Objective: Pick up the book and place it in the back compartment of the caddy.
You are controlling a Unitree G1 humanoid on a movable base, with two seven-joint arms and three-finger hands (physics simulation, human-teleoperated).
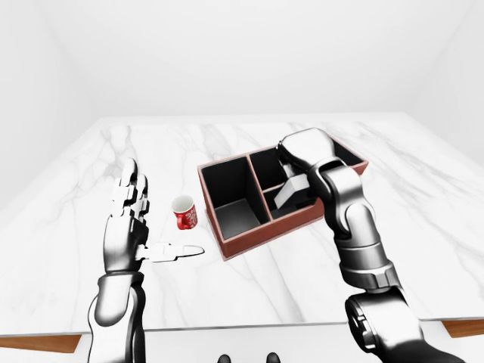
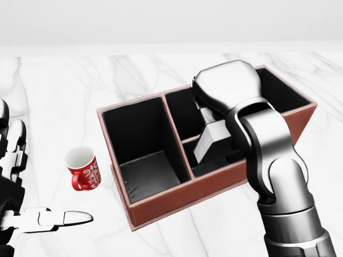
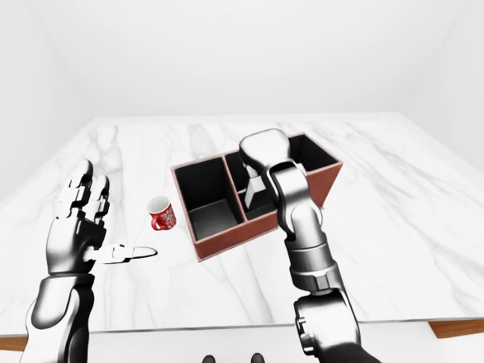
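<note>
- Book [image 2: 210, 138]: plain grey-white slab, tilted, long axis running from under your right hand [image 2: 225, 88] down-left into caddy [image 2: 177, 195].
- R hand above it; grip can't tell.
- L hand [image 1: 130, 215] open, fingers spread.

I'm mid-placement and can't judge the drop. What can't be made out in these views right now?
- Right robot hand fingers: hidden under its own wrist, every view; grip unclear.
- Book: only a grey sliver shows; which caddy compartment is unclear.
- Left robot hand: cut off by the head view's left edge.
</note>
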